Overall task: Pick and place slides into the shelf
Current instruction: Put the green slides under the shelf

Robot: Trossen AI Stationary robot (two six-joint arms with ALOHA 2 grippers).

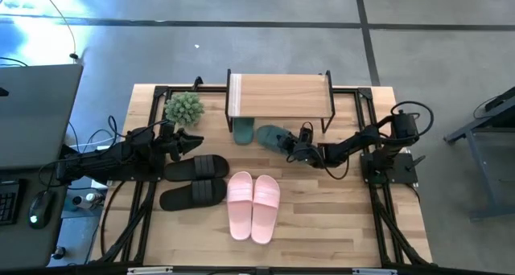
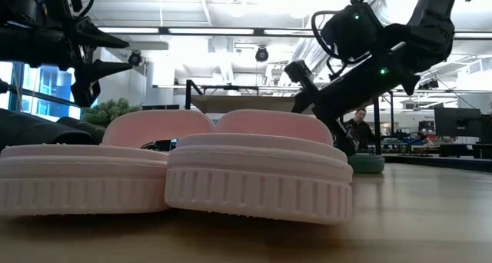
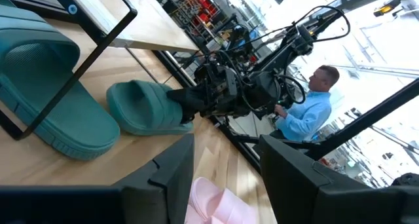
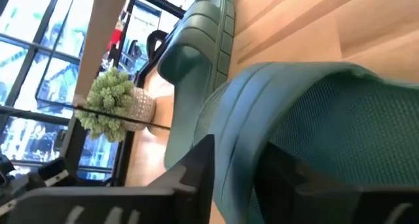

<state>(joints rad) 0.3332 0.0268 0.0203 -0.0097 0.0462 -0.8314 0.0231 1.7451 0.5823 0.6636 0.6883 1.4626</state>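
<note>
The light-wood shelf (image 1: 278, 96) stands at the table's far side. One dark green slide (image 1: 243, 131) lies half under it. The second green slide (image 1: 272, 136) lies on the table just in front of the shelf, to the right of the first, with my right gripper (image 1: 296, 149) opening at its strap. The black pair (image 1: 195, 180) and the pink pair (image 1: 253, 207) lie flat nearer the front. My left gripper (image 1: 190, 143) hovers open at the far end of the black pair and touches nothing. My right gripper is opening around the green slide's wide strap at its edge (image 4: 243, 145). One finger (image 4: 193, 175) lies on the strap's outer face and the other under its mesh lining. The fingers come low, slanting from the table's right. In the left wrist view the slide's sole (image 3: 141, 122) rests on the table.
A small potted plant (image 1: 183, 108) stands left of the shelf, close to my left arm. The shelf's black legs (image 1: 326, 122) frame the space beneath it. Bare wood lies at the table's right and near side. A person (image 3: 308, 112) sits beyond the table.
</note>
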